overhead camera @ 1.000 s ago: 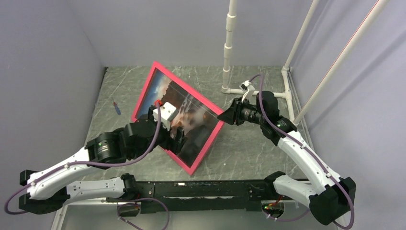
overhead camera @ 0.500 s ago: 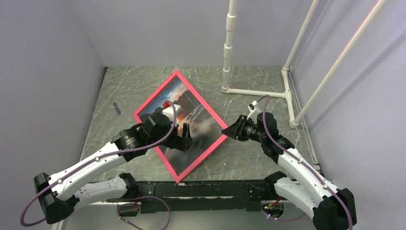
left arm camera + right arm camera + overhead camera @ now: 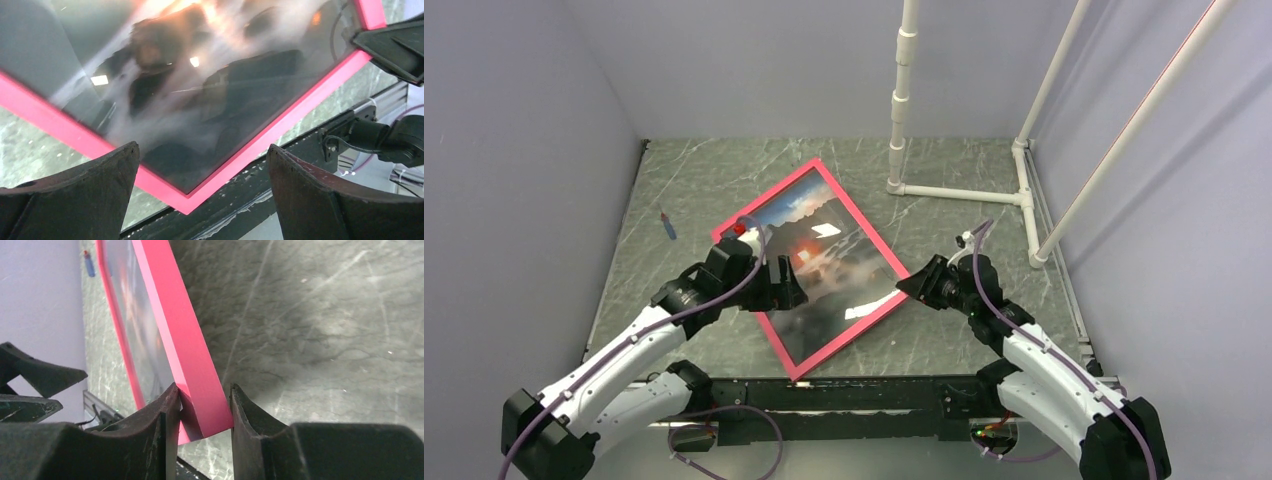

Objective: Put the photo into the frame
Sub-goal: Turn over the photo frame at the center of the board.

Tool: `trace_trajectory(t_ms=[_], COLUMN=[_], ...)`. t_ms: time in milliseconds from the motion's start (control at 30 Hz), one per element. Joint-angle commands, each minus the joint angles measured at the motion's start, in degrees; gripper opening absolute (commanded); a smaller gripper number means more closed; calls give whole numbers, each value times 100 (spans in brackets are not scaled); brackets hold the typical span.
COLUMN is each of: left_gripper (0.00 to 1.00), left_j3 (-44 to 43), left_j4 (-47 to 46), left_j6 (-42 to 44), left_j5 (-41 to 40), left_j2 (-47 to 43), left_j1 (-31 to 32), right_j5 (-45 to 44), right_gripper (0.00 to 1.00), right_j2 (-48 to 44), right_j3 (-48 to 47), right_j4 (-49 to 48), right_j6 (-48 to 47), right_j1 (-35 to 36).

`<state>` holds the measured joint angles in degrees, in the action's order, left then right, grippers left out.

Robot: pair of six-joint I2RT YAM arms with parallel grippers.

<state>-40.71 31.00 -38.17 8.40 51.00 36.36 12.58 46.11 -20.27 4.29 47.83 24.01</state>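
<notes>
The frame (image 3: 863,226) has narrow reddish-pink edges and lies nearly flat on the table, turned like a diamond. The photo (image 3: 824,250) of dark rocks and an orange sun sits inside it under a glossy, reflecting face. My right gripper (image 3: 911,287) is shut on the frame's right corner (image 3: 185,330), one finger on each side (image 3: 204,390), and holds that corner slightly above the table. My left gripper (image 3: 789,290) is open and empty above the frame's left side. In its wrist view, its fingers (image 3: 202,146) stand wide apart over the photo (image 3: 200,90) and the near pink edge (image 3: 280,125).
A small blue and red pen (image 3: 667,225) lies at the left of the table. A white pipe stand (image 3: 954,190) rises at the back right. A black rail (image 3: 874,395) runs along the near edge, close to the frame's bottom corner.
The frame has come down from a steep tilt to nearly flat and turned clockwise. Both grippers have moved down and toward the near edge with it.
</notes>
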Motion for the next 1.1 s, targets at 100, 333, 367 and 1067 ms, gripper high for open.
trace_trajectory(t_ms=[100, 333, 367, 1067], left_gripper=[99, 99, 99, 99], left_j3=[709, 973, 1003, 1580], left_j4=[-48, 221, 248, -930], left_j6=[-293, -323, -327, -136], left_j5=[253, 67, 73, 1041], left_j2=[-505, -672, -651, 272], left_j1=[-716, -1268, -1358, -2486], right_j5=[-1386, -1450, -1451, -839], right_gripper=[31, 53, 58, 100], right_j2=[75, 385, 425, 2867], right_j3=[324, 292, 288, -1710], right_j4=[897, 862, 856, 844], right_j6=[-281, -316, -337, -2223], right_j1=[12, 8, 7, -117])
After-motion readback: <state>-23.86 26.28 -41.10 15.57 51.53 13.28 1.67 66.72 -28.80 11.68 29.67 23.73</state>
